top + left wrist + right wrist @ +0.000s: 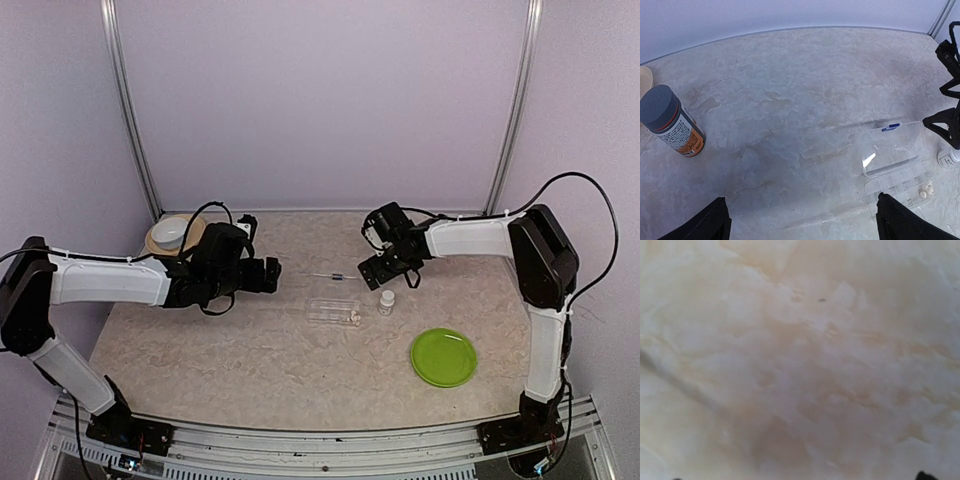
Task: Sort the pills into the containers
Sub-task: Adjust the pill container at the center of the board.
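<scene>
Left fingers (715,220) spread wide, empty; right fingers (946,125) likewise. Between them on the marbled counter (790,100) lies a flat clear box (892,150), lid open, tiny whitish pills (925,192) in one compartment.

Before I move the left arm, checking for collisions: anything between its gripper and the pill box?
Nothing visible; bare table separates the left gripper from the clear compartment box. The box's open lid lies alongside.

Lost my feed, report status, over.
Left gripper, right gripper open, empty. Box open, pills in one compartment. White bottle beside box, nothing blocking.
</scene>
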Robot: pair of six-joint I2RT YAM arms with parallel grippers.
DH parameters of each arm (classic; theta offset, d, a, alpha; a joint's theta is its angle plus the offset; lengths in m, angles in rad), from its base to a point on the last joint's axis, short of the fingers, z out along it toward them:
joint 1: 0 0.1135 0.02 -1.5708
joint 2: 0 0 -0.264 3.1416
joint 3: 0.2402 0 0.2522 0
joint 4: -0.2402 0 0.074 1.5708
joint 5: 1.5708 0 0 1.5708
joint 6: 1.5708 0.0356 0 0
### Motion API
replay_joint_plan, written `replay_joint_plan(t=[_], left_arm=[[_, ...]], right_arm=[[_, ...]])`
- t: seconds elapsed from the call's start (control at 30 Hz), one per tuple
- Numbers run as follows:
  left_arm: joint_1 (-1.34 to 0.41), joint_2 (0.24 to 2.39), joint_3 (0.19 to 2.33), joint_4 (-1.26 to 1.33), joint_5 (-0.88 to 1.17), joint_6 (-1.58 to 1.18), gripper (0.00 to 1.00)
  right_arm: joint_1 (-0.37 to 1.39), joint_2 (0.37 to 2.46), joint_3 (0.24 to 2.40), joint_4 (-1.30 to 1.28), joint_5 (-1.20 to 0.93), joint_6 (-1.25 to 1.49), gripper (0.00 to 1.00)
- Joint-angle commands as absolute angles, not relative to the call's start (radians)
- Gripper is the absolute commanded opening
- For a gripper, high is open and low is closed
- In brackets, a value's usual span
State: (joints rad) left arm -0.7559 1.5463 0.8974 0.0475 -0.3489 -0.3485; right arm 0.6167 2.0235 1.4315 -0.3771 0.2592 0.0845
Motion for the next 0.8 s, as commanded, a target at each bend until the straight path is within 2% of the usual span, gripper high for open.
replay_joint_plan(t=[0.0, 0.5, 0.77], left_arm=[[-0.765, 1.515, 0.864, 0.069, -0.366, -0.362, 0.99], [-0.767, 1.485, 0.821, 0.059, -0.367, -0.362, 0.99], [-0.767, 1.462, 0.808, 0.053, -0.365, -0.362, 0.99]], right_arm=[[0.627, 2.089, 1.473, -0.391, 0.200, 0.055, 1.00], [0.678, 2.158, 1.595, -0.343, -0.019, 0.008, 1.00], [0.696, 2.120, 1.564, -0.346, 0.020, 0.014, 1.00]])
